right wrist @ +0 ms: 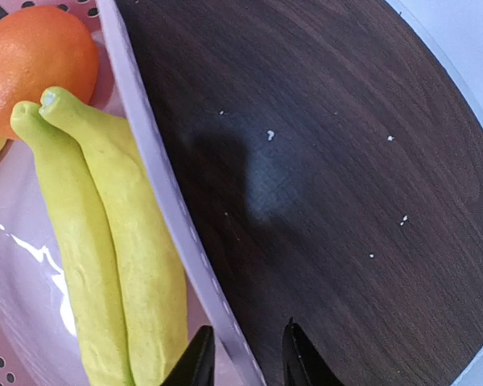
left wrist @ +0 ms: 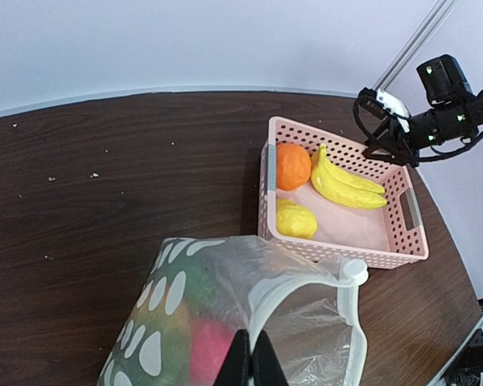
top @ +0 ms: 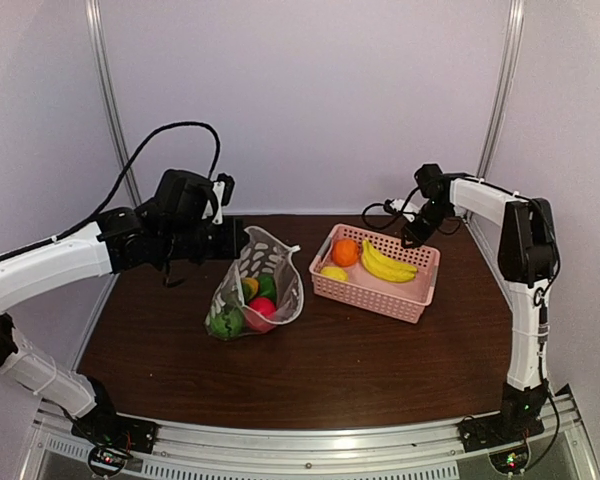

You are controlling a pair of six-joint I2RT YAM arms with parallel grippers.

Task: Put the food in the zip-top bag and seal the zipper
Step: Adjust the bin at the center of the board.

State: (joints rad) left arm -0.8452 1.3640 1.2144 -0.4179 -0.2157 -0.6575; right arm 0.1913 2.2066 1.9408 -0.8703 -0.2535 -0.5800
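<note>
Left wrist: my left gripper (left wrist: 251, 358) is pinching the limp zip-top bag (left wrist: 177, 297) by its rim; my right gripper (right wrist: 245, 354), half-open, is straddling the basket (right wrist: 154, 161) wall.

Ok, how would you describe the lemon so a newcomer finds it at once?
On the dark table, look in the pink basket right of centre. The lemon lies in its near-left corner, beside the orange ball: small, yellow, oval, unlike that round ball and the long bananas.
</note>
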